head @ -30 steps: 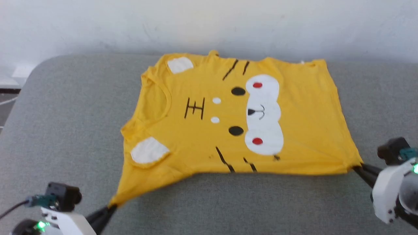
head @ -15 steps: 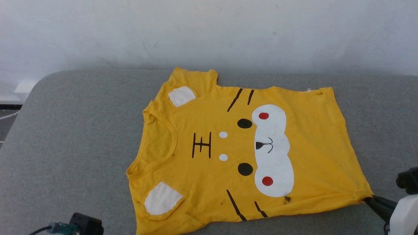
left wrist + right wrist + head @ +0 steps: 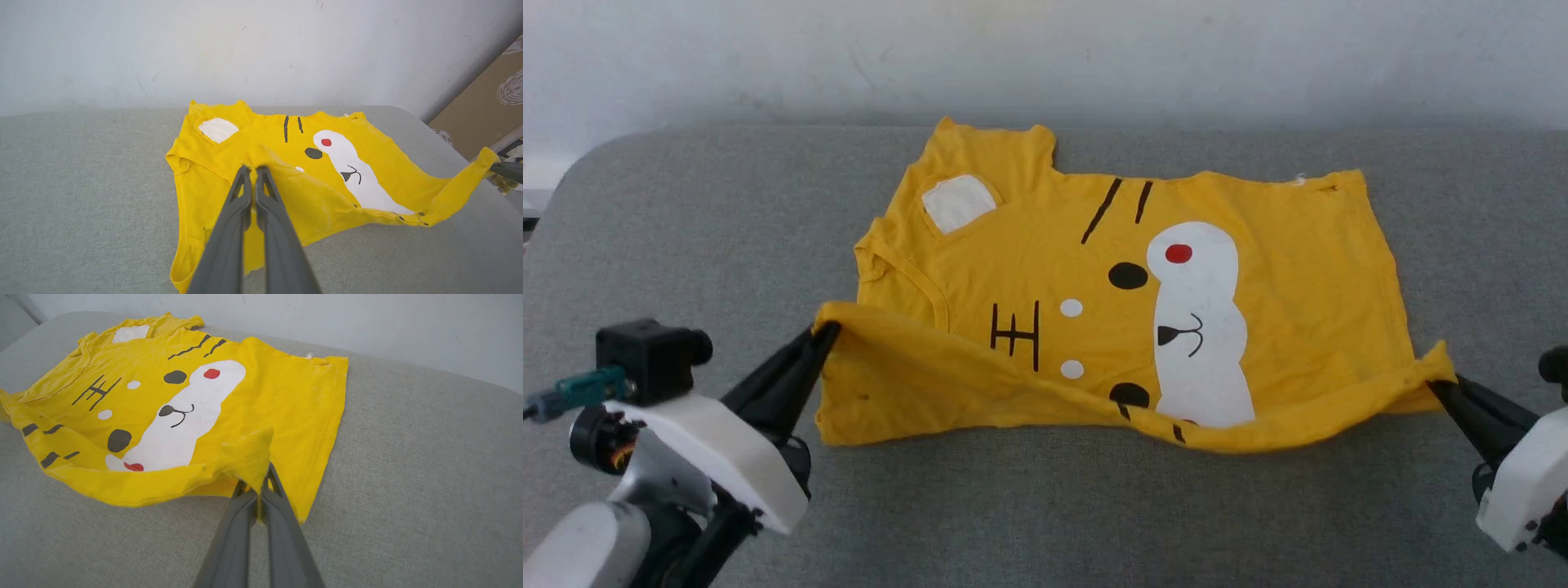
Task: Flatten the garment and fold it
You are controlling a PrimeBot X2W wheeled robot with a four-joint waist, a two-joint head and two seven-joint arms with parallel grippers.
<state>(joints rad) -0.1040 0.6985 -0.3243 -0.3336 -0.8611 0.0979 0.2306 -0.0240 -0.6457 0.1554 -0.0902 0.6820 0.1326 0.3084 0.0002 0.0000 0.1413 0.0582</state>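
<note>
Dark grey fingers, pressed tight together, pinch the garment [image 3: 1290, 278] at its two near corners. The left gripper [image 3: 823, 333] is clamped on the neck-end corner at about 8 o'clock of the shirt in the head view. The right gripper [image 3: 1439, 384] is clamped on the hem-end corner at about 4 o'clock.

Between them the near edge hangs raised and sagging, its plain yellow underside turned up over the lowest part of the cartoon face. The rest of the T-shirt lies print-up on a grey upholstered surface [image 3: 686, 212], neckline toward 9 o'clock and hem toward 3 o'clock.

The cloth looks light, soft and limp. It droops in the middle wherever it is not held, so corners and seams look like the best holds, and both ends would likely need to travel together toward 12 o'clock for a straight crease.

The shirt's far edge, one short sleeve poking out at 11 o'clock, lies near the back of the surface, just before a pale wall [image 3: 1045, 57]. That side offers little spare room. Bare grey fabric spreads at 9, 6 and 3 o'clock, and the surface rounds off at 10 o'clock.
</note>
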